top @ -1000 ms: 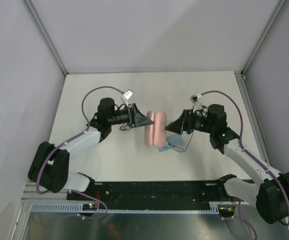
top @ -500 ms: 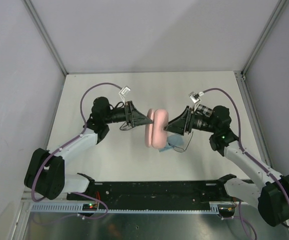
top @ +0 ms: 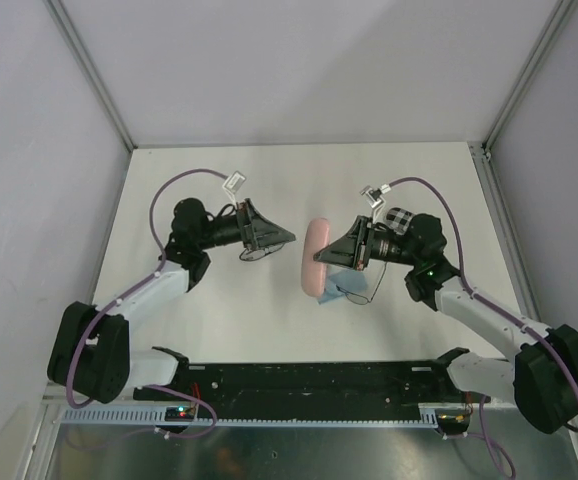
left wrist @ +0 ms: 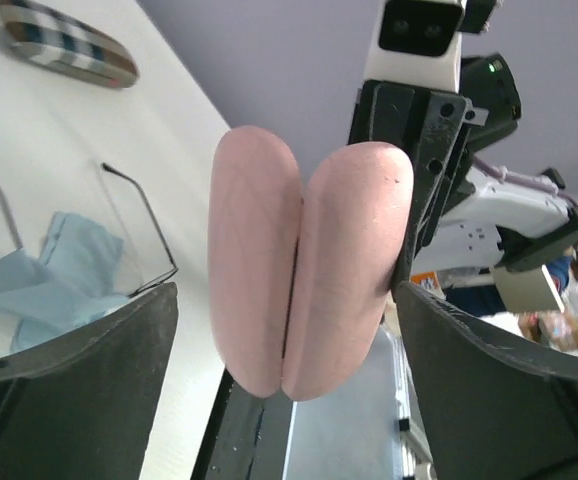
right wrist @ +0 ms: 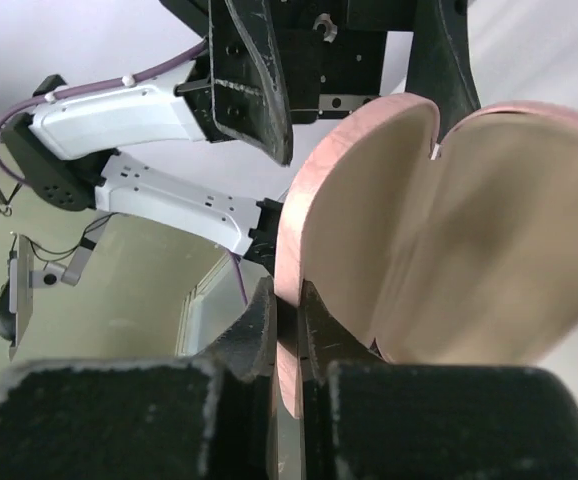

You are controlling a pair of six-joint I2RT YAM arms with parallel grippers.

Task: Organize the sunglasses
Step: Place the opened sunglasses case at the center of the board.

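The left end effector (top: 287, 238) had let go and drawn back leftward, jaws spread. The right end effector (top: 331, 258) alone pinched the open pink case (top: 314, 258) by its rim, so loading looked next. The wire sunglasses (top: 354, 292) lay on the blue cloth (left wrist: 49, 270) just beside the case, arms unfolded and apparently pointing to the back, the front running roughly left-to-right.

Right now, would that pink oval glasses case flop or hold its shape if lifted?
The pink oval clamshell case is probably stiff: both shells hold their curve though the right gripper pinches only one rim. Its hinged halves might swing. The smooth skin could slip.
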